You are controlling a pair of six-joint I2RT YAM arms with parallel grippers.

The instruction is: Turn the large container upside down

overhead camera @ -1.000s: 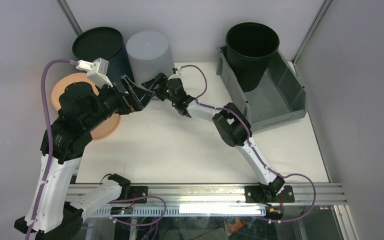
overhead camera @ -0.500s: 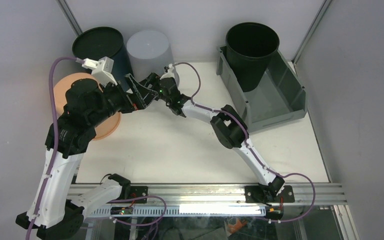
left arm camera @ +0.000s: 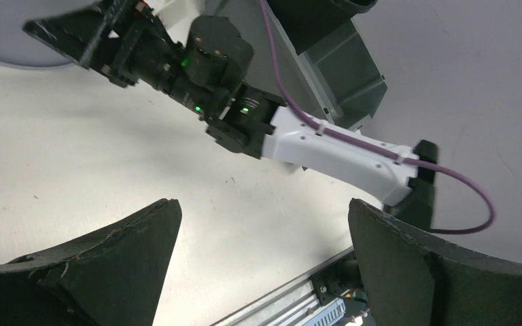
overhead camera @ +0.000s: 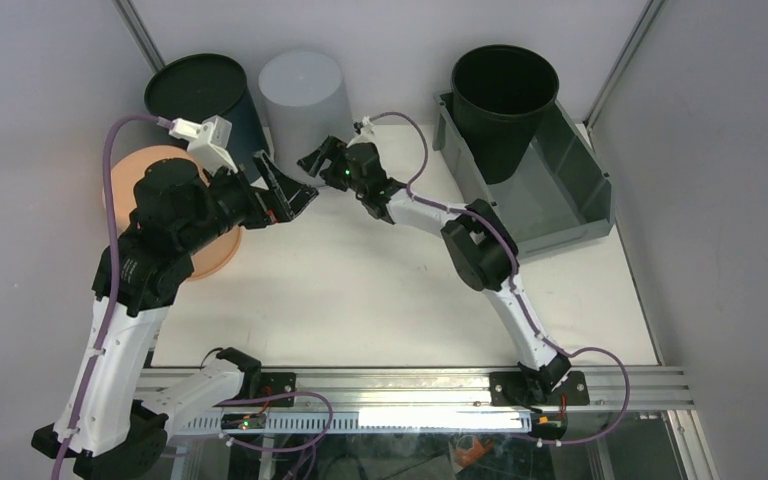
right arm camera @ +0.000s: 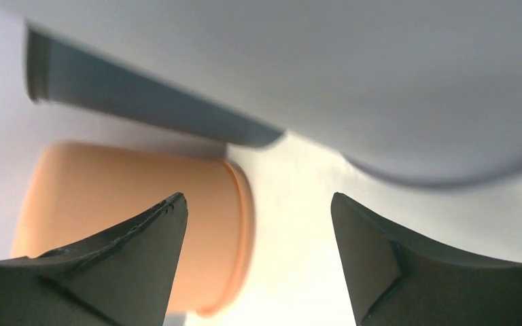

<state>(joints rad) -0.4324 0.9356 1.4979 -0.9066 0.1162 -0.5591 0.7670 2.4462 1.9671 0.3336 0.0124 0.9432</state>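
Your large container [overhead camera: 560, 205] sits at the far right corner of the table [overhead camera: 360, 290], well apart from both grippers. It's a grey rectangular bin, open side up, with a black bucket [overhead camera: 503, 100] standing inside. The left gripper [overhead camera: 290, 180] and right gripper [overhead camera: 317, 155] both gape wide, empty, beside the pale grey bucket [overhead camera: 303, 95].

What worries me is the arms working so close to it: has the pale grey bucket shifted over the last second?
Yes. The pale grey bucket has shifted slightly toward the back wall, judged against the dark bucket beside it.
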